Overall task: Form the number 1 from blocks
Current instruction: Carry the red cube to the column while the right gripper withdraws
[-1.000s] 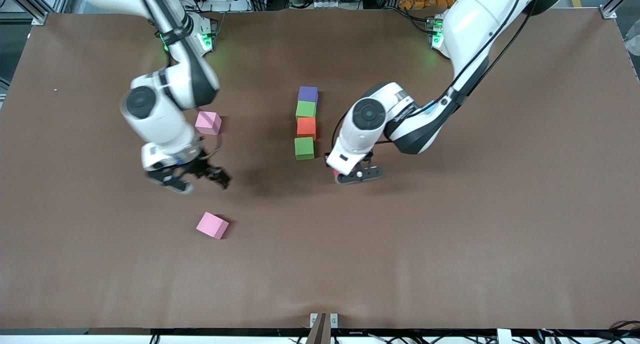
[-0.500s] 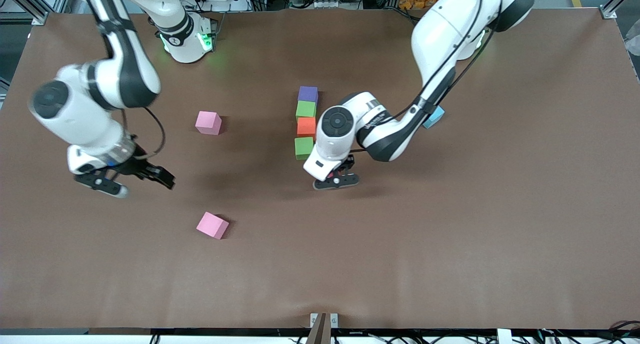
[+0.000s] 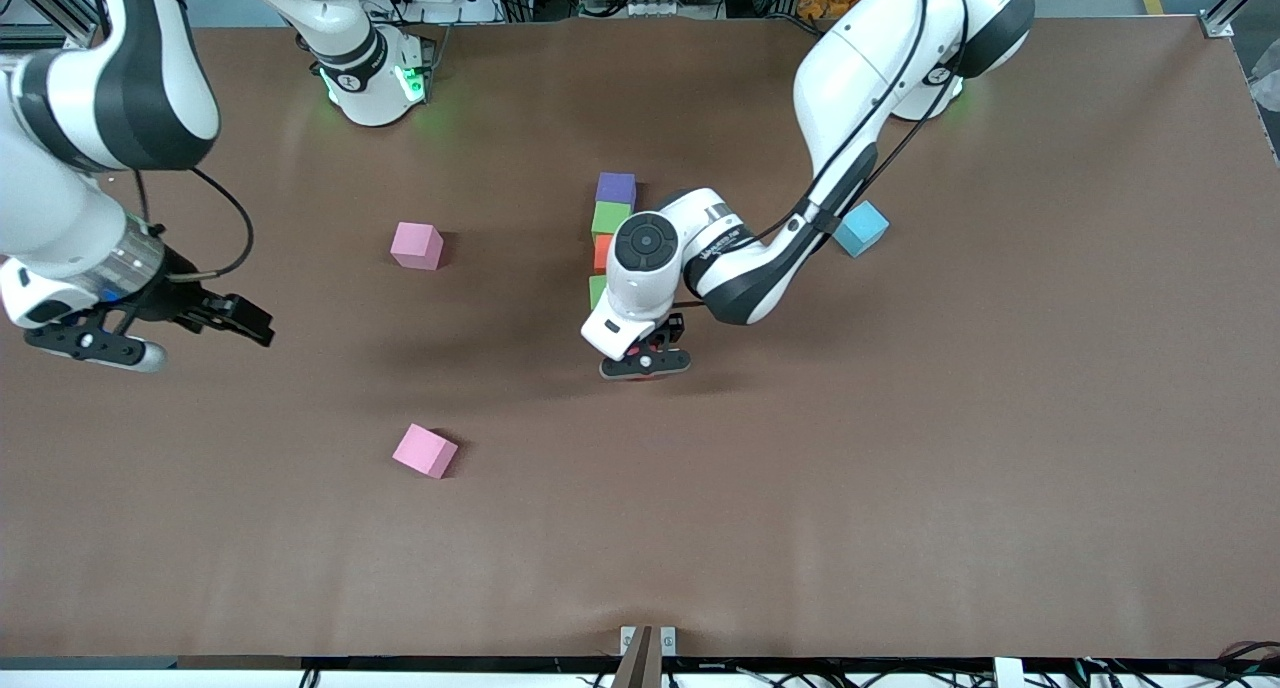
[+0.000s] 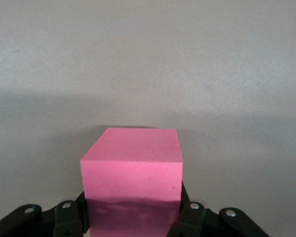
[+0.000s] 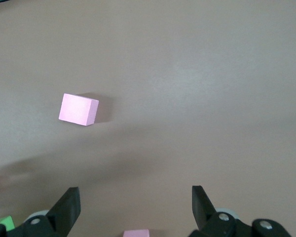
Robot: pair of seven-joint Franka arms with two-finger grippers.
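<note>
Currently the left hand (image 3: 645, 364) sits low over bare bench (image 3: 900, 468), at the camera-side end of the block column. Its fingers are closed on the red block (image 4: 130, 173). From the front only a sliver of that block shows under the hand. The left wrist view shows it whole, clamped on two sides between the black fingers (image 4: 192, 217), and its colour reads hot pink there. Whether its underside touches the bench cannot be told from either view.

Column, starting farthest from the left hand: purple block (image 3: 616, 187), green block (image 3: 610, 218), orange block (image 3: 600, 253), second green block (image 3: 596, 288). Neighbours touch or nearly touch. The left arm's wrist covers most of the orange block and the second green block. That green one is the closest to the hand.

The light blue cube (image 3: 861, 228) lies well apart from the left hand, toward the left arm's end of the bench.

The right hand (image 3: 170, 333) hangs over bare bench at the right arm's end, fingers spread wide with nothing between them. The right wrist view confirms the gap. It also shows a pink cube (image 5: 79, 109) ahead of that hand.

The front view shows both pink cubes, one (image 3: 417, 245) level with the column and one (image 3: 425, 451) nearer the camera.
</note>
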